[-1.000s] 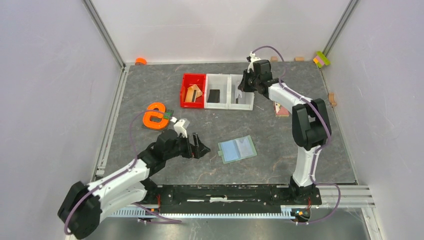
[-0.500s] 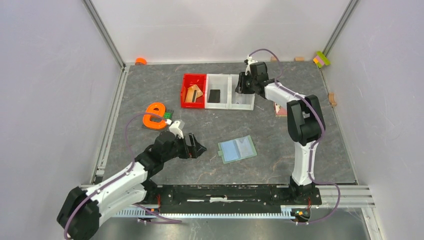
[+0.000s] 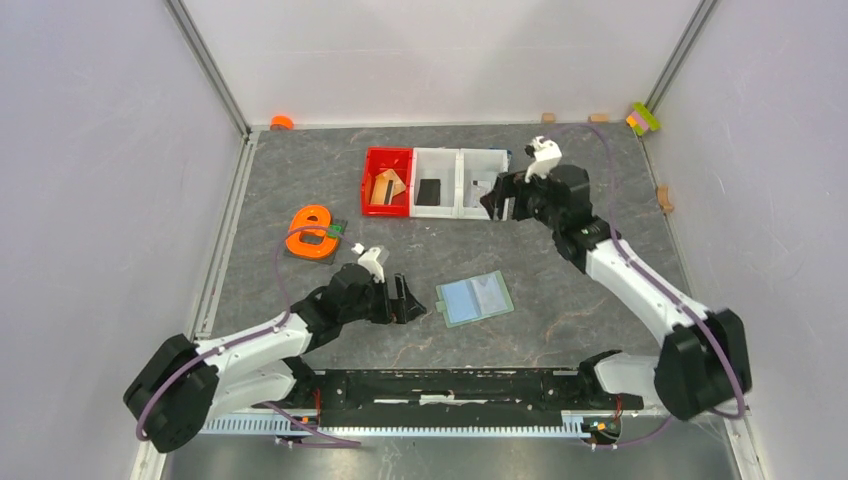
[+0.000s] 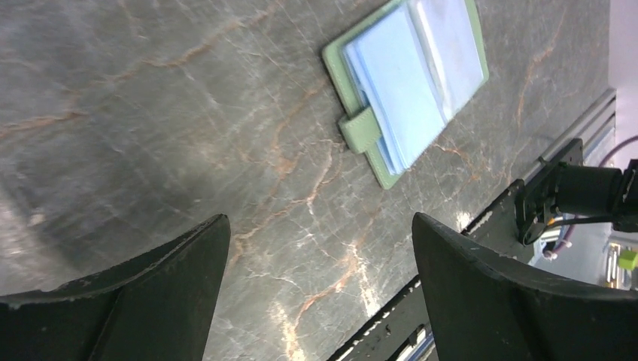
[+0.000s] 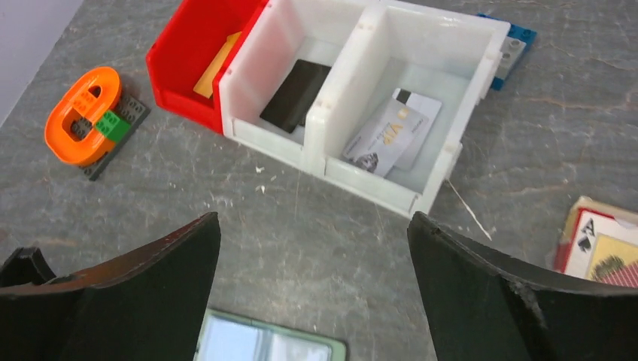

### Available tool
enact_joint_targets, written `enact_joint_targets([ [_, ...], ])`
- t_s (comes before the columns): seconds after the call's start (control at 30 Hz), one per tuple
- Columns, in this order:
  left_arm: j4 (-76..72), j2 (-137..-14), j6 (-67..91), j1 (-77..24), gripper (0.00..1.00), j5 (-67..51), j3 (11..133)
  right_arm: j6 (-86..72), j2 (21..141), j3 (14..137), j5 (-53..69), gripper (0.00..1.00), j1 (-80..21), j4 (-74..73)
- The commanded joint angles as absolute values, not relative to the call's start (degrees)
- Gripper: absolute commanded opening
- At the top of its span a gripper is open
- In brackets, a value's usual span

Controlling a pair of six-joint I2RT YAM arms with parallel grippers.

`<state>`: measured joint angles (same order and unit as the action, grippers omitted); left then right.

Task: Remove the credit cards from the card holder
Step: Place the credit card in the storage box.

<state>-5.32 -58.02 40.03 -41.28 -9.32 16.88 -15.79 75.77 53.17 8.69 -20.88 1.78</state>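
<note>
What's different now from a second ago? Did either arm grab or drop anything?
The right gripper pulled back from over the white bin toward the near edge, its elbow swinging out to the right; it is open, holding nothing. The left gripper crept slightly toward the card holder, open too. The card holder, white bin and red bin stayed put.

White arm links [image 3: 250,345], black joints [image 3: 700,365] and fingers [image 4: 489,301] (matte, curved), purple cables [image 3: 277,275]
</note>
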Motion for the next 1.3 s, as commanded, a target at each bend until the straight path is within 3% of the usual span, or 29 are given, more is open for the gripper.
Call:
enact_joint_targets([
  [0.0, -12.5, -60.7, 44.1, -44.7, 0.95, -6.5, 18.7, -14.6, 66.8, 45.4, 7.5, 0.98, -20.7, 6.1],
  [0.13, -12.3, -63.6, 44.8, -47.6, 0.97, -3.2, 20.6, -20.2, 58.4, 37.7, 2.7, 0.97, -20.1, 6.1],
  [0.23, -13.8, -65.8, 46.7, -49.8, 0.97, -1.7, 21.1, -15.7, 54.3, 31.6, 12.5, 0.98, -18.3, 7.2],
  [0.5, -15.2, -72.5, 49.3, -53.0, 0.93, -0.9, 23.9, -12.9, 56.9, 26.7, 16.8, 0.97, -18.3, -8.6],
  [0.7, -14.1, -80.2, 52.0, -53.3, 0.87, -2.7, 28.5, -14.1, 54.3, 20.8, 15.9, 0.84, -18.3, -7.1],
  [0.83, -12.1, -83.7, 53.1, -53.7, 0.79, -2.9, 31.3, -12.6, 57.0, 20.6, 14.2, 0.69, -18.3, -7.7],
  [0.97, -6.6, -84.8, 52.3, -54.0, 0.78, -0.4, 33.7, -11.7, 59.7, 20.5, 13.5, 0.67, -19.3, -7.5],
  [1.07, -1.4, -85.8, 50.9, -54.1, 0.75, 2.0, 36.5, -11.5, 61.2, 21.7, 9.4, 0.54, -23.0, -7.9],
  [1.27, 5.4, -89.3, 48.6, -54.1, 0.69, 3.7, 41.0, -11.5, 64.9, 23.8, 6.9, 0.46, -27.3, -8.2],
])
